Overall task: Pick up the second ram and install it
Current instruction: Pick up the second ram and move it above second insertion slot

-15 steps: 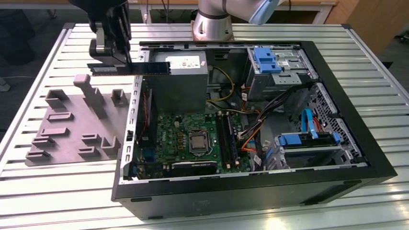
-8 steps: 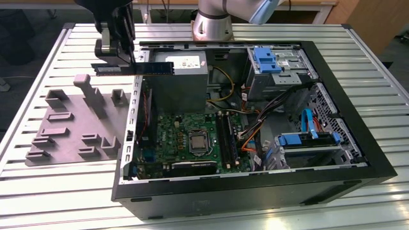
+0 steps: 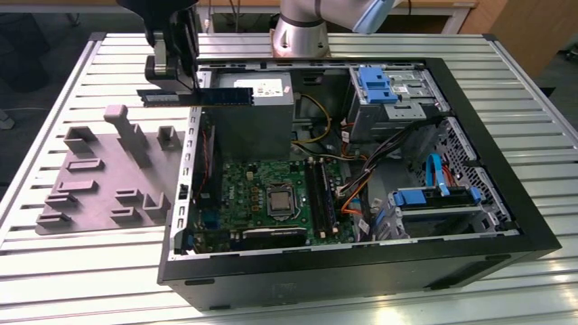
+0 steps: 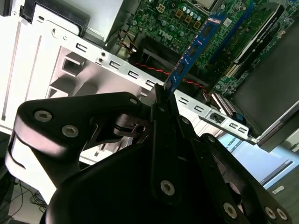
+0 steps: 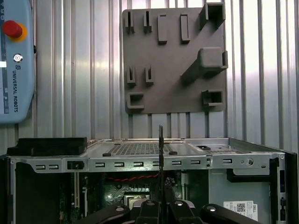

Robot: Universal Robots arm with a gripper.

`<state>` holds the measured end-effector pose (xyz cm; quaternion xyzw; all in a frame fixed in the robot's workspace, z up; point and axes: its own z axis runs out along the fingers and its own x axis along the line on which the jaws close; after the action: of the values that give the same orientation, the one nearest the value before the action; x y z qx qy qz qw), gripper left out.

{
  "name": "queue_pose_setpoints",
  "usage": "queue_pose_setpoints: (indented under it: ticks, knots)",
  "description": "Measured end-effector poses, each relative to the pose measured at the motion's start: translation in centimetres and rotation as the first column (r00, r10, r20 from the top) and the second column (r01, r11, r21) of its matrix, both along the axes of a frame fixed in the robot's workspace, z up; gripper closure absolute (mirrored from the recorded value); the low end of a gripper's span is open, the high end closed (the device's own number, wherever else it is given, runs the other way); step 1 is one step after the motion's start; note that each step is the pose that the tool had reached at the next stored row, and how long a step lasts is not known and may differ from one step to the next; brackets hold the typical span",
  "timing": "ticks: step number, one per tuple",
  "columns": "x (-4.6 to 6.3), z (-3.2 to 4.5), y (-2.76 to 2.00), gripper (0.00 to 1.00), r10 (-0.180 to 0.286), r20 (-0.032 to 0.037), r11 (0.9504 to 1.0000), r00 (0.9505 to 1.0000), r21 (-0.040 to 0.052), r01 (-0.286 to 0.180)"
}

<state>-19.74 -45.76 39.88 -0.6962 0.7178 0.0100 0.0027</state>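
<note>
The second ram (image 3: 200, 96) is a long, narrow blue-green stick held level in the air, over the open computer case's wall on the exterior view's left. My gripper (image 3: 173, 89) is shut on it from above, near its middle. In the second wrist view the ram (image 4: 194, 49) sticks out from my black fingers (image 4: 161, 105) over the green motherboard (image 4: 182, 18). The first wrist view shows the ram (image 5: 160, 149) edge-on, as a thin dark line above the case wall (image 5: 140, 162). The black memory slots (image 3: 321, 198) lie on the motherboard (image 3: 257, 183), below and toward the exterior view's right.
The black computer case (image 3: 361, 271) lies open on a slatted metal table (image 3: 72, 271). A grey fixture plate (image 3: 99, 183) with raised blocks sits outside the case on the exterior view's left. Blue drive brackets (image 3: 434, 198), cables and a power supply (image 3: 248, 122) fill the case. A teach pendant (image 5: 16, 60) lies on the table.
</note>
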Motion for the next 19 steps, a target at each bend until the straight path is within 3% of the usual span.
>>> queue_pose_setpoints:
  ticks: [19]
  knots:
    - [1.7, -0.02, 0.00, 0.86, 0.000, 0.0000, 1.0000, 1.0000, 0.0002, 0.000]
